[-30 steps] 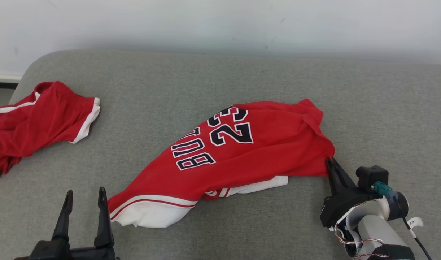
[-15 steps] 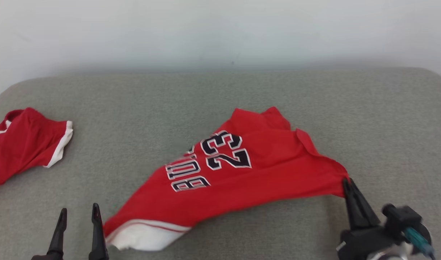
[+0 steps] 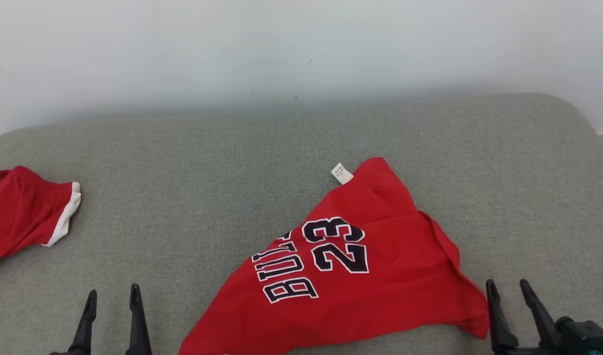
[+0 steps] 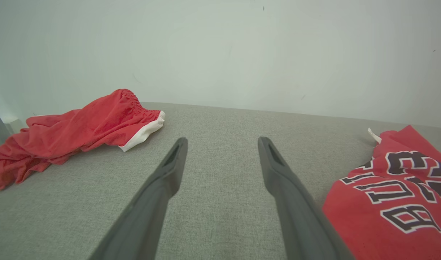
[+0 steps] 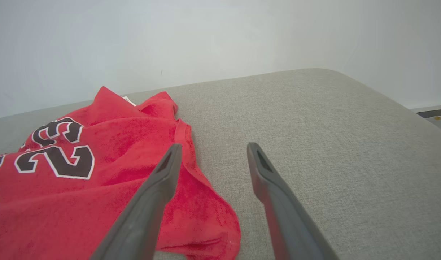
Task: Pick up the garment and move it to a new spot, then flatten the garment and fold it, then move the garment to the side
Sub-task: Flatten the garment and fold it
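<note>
Since our right hand (image 3: 506,284) has opened, the red jersey (image 3: 390,291) lies loose by the front edge of the surface (image 3: 207,162). Our left hand (image 3: 113,290) gapes too; flattening seems next.

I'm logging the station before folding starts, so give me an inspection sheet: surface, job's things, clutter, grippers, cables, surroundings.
Surface: grey upholstered pad, two garments on it.
Job's things: red jersey lying rumpled, number 23 face up, white tag at its far edge.
Clutter: red shorts bunched at the far left, apart from the jersey.
Grippers: left gripper open over bare fabric; right gripper open, holding nothing, the jersey's corner beside it.
Cables: nothing seen.
Surroundings: pale wall behind the pad.
</note>
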### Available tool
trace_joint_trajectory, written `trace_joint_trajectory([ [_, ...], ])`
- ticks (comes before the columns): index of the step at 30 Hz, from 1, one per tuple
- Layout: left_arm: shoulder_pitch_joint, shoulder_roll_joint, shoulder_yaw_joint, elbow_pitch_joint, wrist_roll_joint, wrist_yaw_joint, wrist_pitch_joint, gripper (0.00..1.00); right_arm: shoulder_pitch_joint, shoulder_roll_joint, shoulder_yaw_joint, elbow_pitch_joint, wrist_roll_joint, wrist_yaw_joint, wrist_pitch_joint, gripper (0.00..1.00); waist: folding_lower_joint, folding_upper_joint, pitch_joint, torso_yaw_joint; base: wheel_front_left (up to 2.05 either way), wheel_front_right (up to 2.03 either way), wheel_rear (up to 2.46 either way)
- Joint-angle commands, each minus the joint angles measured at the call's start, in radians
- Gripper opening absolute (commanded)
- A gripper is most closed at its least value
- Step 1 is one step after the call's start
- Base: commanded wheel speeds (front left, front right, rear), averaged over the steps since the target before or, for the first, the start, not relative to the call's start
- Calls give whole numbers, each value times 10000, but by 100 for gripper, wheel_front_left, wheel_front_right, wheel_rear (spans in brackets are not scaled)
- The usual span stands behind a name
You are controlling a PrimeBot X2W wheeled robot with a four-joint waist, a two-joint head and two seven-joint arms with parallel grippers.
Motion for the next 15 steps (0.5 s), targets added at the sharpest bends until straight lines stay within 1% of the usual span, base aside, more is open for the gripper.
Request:
trace_joint_trajectory([
  [1, 162, -16, 10, 34, -45, 6, -37, 100, 2, 64, -57, -106, 9, -22, -8, 100, 0, -1, -51, 0, 0, 0, 0],
  [9, 246, -16, 78, 62, 14, -28, -36, 100, -50, 351, -33, -1002, -222, -22, -8, 100, 0, -1, -261, 42, 0, 0, 0],
  [15, 310, -16, 65, 75, 25, -34, -36, 100, 38, 634, 195, -1608, -328, -22, -8, 100, 0, -1, -342, 76, 0, 0, 0],
])
